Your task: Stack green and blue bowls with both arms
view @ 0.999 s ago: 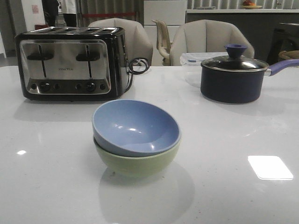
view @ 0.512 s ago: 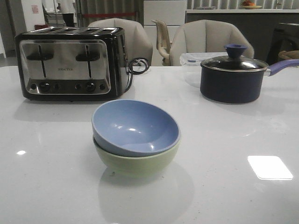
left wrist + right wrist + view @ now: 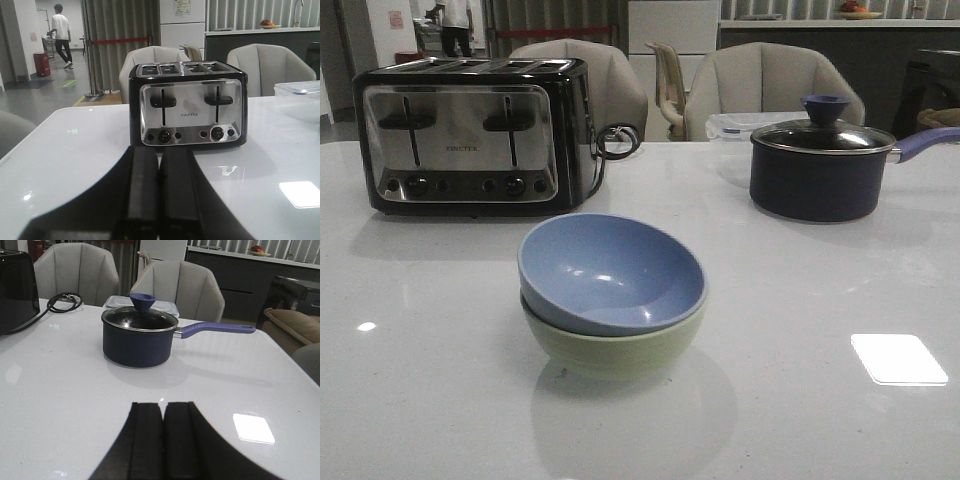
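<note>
One bowl (image 3: 610,270) nests in another (image 3: 615,350), toaster (image 3: 470,135) behind-left, saucepan (image 3: 817,165) behind-right.

An office-like showroom kitchen: a toaster (image 3: 475,135) and saucepan (image 3: 817,165) on a white table (image 3: 800,300), padded chairs (image 3: 770,85) behind.

Matte black, flat, slab-like fingers (image 3: 142,185) on both grippers.

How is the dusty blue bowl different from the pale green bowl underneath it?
The dusty blue matte bowl sits on top, nested inside the pale green matte bowl, which rests on the white table. The blue bowl is tilted, its opening showing its whole inside; the green bowl shows only its outer wall and a sliver of rim. Both are plain, round and of like size, and no gripper touches either.
</note>
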Robot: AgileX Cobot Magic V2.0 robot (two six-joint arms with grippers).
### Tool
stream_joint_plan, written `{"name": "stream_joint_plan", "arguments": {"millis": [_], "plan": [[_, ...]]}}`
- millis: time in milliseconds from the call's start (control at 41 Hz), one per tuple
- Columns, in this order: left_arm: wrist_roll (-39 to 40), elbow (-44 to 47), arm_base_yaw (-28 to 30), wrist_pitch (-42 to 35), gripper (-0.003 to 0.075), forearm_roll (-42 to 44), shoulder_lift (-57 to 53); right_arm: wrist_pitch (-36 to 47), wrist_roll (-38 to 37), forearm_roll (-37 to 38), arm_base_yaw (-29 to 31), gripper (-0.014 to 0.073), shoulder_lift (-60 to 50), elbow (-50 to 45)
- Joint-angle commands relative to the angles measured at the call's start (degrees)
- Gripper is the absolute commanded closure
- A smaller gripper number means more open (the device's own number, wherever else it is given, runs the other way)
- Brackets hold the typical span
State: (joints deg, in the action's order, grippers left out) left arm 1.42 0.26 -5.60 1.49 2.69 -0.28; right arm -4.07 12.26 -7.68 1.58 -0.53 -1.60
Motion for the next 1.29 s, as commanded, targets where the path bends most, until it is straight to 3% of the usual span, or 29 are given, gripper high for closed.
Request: {"name": "stream_joint_plan", "arguments": {"millis": [0,122,341,1267], "plan": [[-0.1,0.4,0.1,-5.1,0.0622,-0.5,-1.0,5.9,0.4,0.1,0.3,0.0554,-1.2,0.3],[-0.1,0.4,0.1,-5.1,0.0622,-0.5,-1.0,7.2,-0.7,0.1,0.3,0.0554,-1.2,0.3],[-0.1,0.4,0.1,-5.1,0.0622,-0.5,-1.0,10.6,-12.3,6.4,1.0,0.0554,-1.2,0.3],[-0.1,0.4,0.1,-5.1,0.0622,-0.5,-1.0,7.4,-12.6,6.7,-1.8,0.0554,-1.2,0.3]]}}
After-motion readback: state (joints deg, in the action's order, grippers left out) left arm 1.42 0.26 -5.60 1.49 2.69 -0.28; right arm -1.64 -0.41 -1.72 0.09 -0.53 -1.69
